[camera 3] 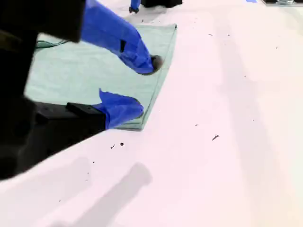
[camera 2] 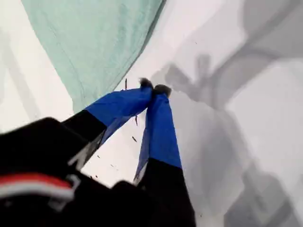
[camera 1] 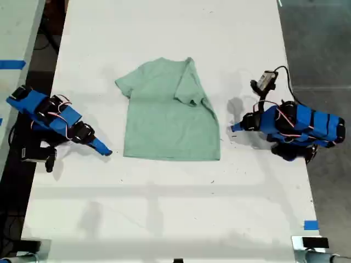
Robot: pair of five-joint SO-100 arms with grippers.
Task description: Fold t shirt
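"Where is the small pale green cloth t-shirt?"

"Flat on the white table. Its neck points to the exterior view's top and its hem to the bottom. One sleeve is folded in."

"And the grippers?"

"My first gripper is pinched together, empty, beside one hem corner. My second gripper is spread wide at the other hem corner."
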